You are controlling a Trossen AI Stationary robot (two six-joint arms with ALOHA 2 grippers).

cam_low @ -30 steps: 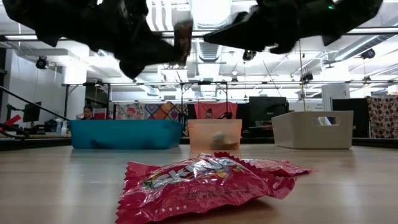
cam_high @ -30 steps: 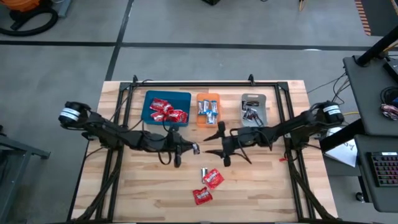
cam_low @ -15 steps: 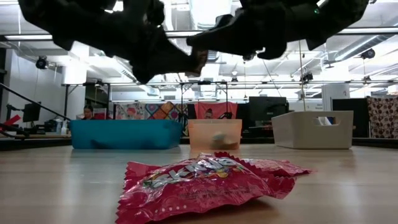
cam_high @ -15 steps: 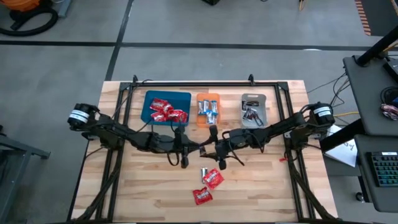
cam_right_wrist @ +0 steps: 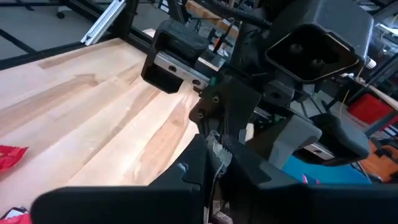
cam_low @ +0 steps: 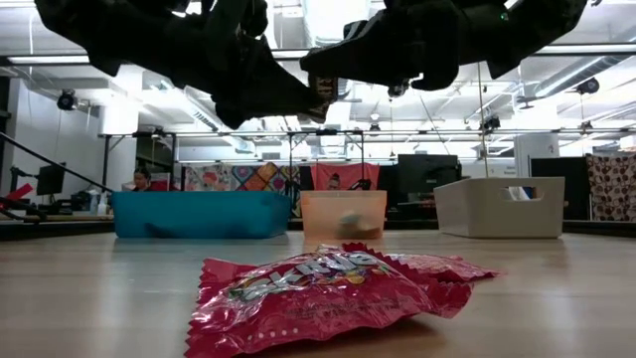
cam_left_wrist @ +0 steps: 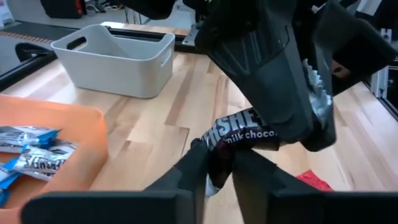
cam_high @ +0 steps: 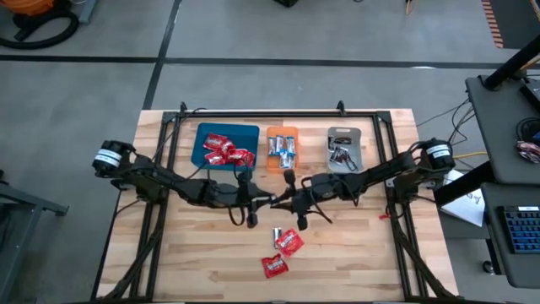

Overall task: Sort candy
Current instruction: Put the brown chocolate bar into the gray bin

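Note:
A dark brown chocolate candy [cam_left_wrist: 239,132] hangs in the air over the middle of the table, between my two grippers. My left gripper [cam_high: 267,201] [cam_left_wrist: 216,167] is shut on one end of it. My right gripper [cam_high: 292,201] [cam_right_wrist: 216,160] faces it and is shut on the other end. In the low view the candy [cam_low: 321,95] shows high above the tabletop. Two red candies [cam_high: 289,243] [cam_high: 274,267] and a dark-and-silver one [cam_high: 276,234] lie flat on the wood nearer the front edge. My left gripper pinches the candy's near end [cam_left_wrist: 217,154] between its two fingers, coming almost level from the table's left. The candy is lifted clear and reaches out toward the other gripper. My right gripper pinches the candy's other end between its fingers, by the crimped silver wrapper edge [cam_right_wrist: 217,147]. It comes almost level from the table's right. That crimped edge [cam_left_wrist: 318,93] sticks out past its fingers.
Along the far edge stand a blue tray [cam_high: 202,139] with red candies, an orange tray [cam_high: 283,132] with blue-and-white ones and a grey tray [cam_high: 344,133] with dark ones. A red candy packet [cam_low: 318,298] lies close to the low camera.
My right gripper has gone toward the table's left, up to the candy, and has shut on its free end. My left gripper has gone a little toward the table's right with the candy, which stays lifted clear.

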